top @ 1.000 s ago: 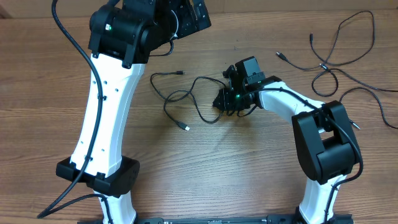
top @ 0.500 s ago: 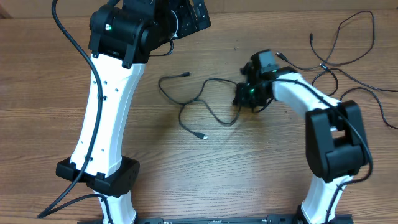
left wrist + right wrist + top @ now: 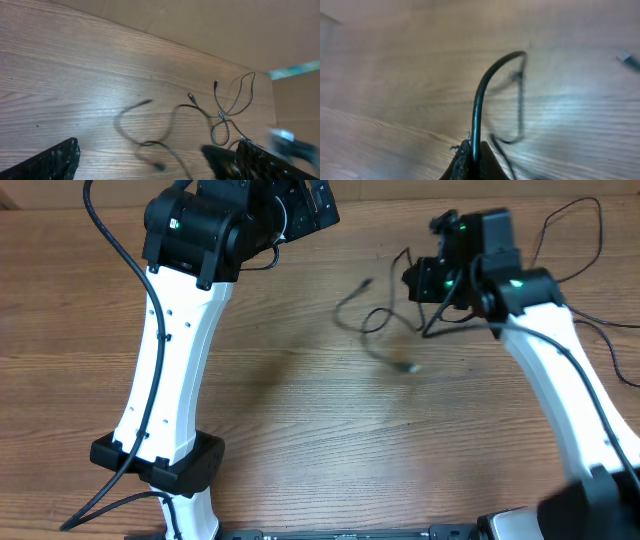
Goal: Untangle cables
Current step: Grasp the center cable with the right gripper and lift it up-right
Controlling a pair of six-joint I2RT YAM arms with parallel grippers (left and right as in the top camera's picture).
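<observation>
One black cable (image 3: 479, 100) is caught in the right pincer (image 3: 472, 161), whose tips are clenched tight on it. The cord arches up from the tips and loops back down toward the wooden surface (image 3: 330, 440). From overhead, its blurred length trails to the left of that pincer, over the middle of the surface. Other cables (image 3: 220, 115) lie crossed near the far right corner. The left pincer (image 3: 142, 155) hangs spread wide over the far side, grasping nothing.
</observation>
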